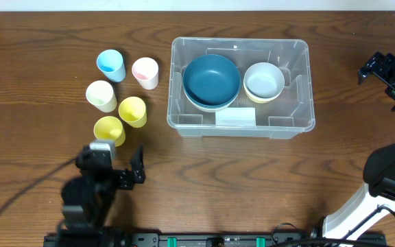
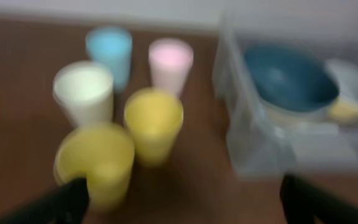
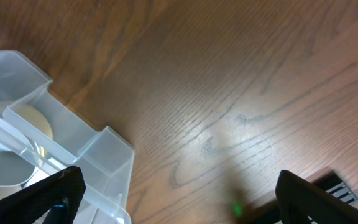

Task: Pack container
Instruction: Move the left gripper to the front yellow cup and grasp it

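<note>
Container [image 1: 300,51] has bowls [image 1: 212,79]; my left end effector [image 2: 182,199] is wide, so I might tip the near yellow cup [image 2: 98,158].

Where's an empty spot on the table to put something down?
Bare table runs along the near side of the container and off its right side. There's also wood left of the cups. It's crowded where the five cups huddle beside the container, and the bowls nearly fill it.

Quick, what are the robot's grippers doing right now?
Left gripper: open, holding nothing.
Right gripper: open, holding nothing.
</note>
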`<state>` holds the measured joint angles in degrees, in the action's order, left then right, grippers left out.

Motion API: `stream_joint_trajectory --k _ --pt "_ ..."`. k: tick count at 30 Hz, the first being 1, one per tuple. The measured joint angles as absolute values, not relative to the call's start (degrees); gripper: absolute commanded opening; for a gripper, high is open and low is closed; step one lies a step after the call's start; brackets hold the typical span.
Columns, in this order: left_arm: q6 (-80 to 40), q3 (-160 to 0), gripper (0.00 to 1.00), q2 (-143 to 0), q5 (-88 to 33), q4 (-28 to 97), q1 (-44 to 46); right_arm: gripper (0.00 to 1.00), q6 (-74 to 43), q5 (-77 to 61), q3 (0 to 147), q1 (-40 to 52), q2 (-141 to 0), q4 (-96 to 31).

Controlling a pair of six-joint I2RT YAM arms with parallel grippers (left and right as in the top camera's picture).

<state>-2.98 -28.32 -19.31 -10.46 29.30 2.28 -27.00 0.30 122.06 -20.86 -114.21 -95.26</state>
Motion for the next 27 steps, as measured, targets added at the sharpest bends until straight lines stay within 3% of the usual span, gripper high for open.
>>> stream_joint_trajectory --k 6,11,18,27 --pt "-2.9 -57.3 0.98 -43.1 -12.0 51.3 2.3 0.99 -27.0 0.1 121.9 -20.9 -114.2 -95.3" --pt "-9.6 -68.4 0.98 -55.5 -5.5 60.1 1.0 0.99 -27.0 0.0 121.8 -20.9 -114.2 -95.3" --pt "-19.2 -71.3 0.98 -66.0 0.6 65.6 -6.3 0.99 -27.0 0.0 121.8 -20.9 -114.2 -95.3" --pt "-21.3 -71.4 0.98 -79.0 2.0 66.1 -12.6 0.99 -27.0 0.0 121.8 -20.9 -114.2 -95.3"
